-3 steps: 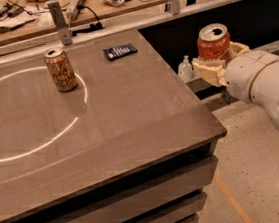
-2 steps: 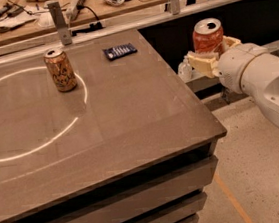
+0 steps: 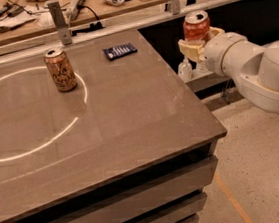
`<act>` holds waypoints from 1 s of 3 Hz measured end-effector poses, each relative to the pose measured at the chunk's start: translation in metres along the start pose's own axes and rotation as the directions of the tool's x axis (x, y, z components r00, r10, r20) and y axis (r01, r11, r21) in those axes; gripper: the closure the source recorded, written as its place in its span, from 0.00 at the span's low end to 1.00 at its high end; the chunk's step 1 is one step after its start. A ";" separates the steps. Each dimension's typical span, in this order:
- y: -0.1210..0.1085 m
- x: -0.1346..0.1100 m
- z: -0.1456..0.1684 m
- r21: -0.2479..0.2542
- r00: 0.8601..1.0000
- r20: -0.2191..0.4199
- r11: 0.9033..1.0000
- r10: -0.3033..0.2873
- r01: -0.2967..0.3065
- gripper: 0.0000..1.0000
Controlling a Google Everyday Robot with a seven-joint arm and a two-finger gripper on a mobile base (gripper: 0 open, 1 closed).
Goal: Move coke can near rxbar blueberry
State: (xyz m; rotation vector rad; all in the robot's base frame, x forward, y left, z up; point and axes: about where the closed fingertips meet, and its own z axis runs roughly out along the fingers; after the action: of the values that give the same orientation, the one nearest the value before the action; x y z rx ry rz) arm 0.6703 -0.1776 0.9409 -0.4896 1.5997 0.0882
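Note:
The red-orange coke can (image 3: 196, 26) with a silver top is held upright in my gripper (image 3: 196, 46), off the table's right edge and above floor level, beyond the far right corner. The gripper's cream fingers (image 3: 188, 51) wrap around the can's lower part. The rxbar blueberry (image 3: 120, 51), a flat dark blue wrapper with white lettering, lies on the table near its far edge, to the left of the can. My white arm (image 3: 255, 70) reaches in from the right.
A tan-gold patterned can (image 3: 60, 69) stands on the brown table (image 3: 110, 122) at the far left, on a white ring of light. A metal rail (image 3: 120, 27) and a cluttered wooden bench (image 3: 28, 15) lie behind. Pale floor (image 3: 267, 169) is to the right.
My gripper has moved the coke can farther back and carried it a little to the left, toward the table. The blue bar and the tan can have not moved.

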 end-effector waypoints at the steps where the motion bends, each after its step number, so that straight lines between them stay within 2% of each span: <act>1: -0.003 0.006 0.053 -0.025 0.999 0.011 0.999 0.038 -0.038 1.00; 3: 0.006 0.013 0.117 -0.081 0.996 0.014 0.993 0.088 -0.087 1.00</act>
State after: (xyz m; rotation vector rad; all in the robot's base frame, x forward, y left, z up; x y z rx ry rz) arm 0.7770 -0.1349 0.9147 -0.4793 1.6051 0.2233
